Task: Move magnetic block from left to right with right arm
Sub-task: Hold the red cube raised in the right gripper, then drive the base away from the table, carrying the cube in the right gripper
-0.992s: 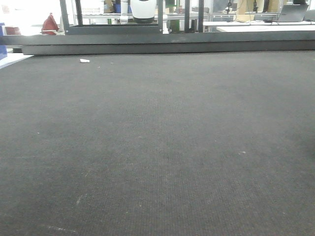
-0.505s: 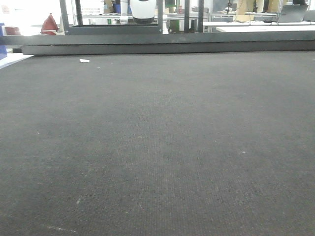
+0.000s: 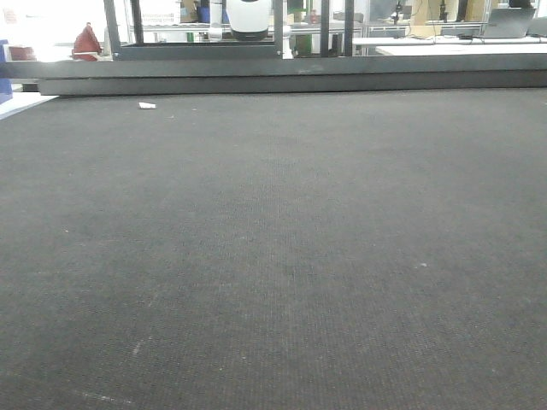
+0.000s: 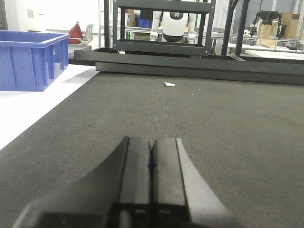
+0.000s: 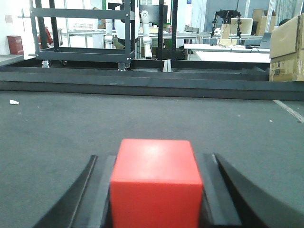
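The red block (image 5: 156, 183) sits between the two fingers (image 5: 97, 190) of the right end effector (image 5: 156, 190). They press on its left and right faces, open only as wide as the block. Its top and front faces show. Whether it rests on the dark bench (image 5: 142, 118) or hangs above it cannot be told. This end effector is level, pointing toward the far rail. The left end effector (image 4: 152, 166) is also level, and raised, its fingers pressed together with nothing between them, far from a blue bin (image 4: 28, 59).
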Controlling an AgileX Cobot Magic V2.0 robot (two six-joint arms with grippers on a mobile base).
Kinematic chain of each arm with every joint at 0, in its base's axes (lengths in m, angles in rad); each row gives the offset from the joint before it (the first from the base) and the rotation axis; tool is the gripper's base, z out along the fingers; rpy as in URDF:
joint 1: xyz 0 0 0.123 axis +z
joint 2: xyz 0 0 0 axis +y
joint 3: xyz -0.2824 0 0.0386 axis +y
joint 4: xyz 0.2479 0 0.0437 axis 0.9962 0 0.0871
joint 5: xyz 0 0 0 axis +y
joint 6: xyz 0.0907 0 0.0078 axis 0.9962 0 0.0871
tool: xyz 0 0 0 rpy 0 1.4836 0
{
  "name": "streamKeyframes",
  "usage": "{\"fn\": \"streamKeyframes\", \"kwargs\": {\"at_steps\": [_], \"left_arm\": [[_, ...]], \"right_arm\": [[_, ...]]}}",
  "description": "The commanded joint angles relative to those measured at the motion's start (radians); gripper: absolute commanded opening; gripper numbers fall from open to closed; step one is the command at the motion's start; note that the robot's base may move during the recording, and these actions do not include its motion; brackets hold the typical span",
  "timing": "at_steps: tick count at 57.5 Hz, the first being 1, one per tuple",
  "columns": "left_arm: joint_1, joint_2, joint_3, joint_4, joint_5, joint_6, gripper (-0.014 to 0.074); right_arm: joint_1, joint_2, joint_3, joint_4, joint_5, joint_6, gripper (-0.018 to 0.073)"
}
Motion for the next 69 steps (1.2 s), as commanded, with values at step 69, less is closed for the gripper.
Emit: {"fn": "streamKeyframes", "kwargs": {"at_steps": [69], "left_arm": [[0.001,-0.011,0.008,-0.005,-0.086,0.0,-0.0126]], "right_arm": [[-0.005,0.007,-0.03,0.012,-0.086,-0.006,0.0241]]}}
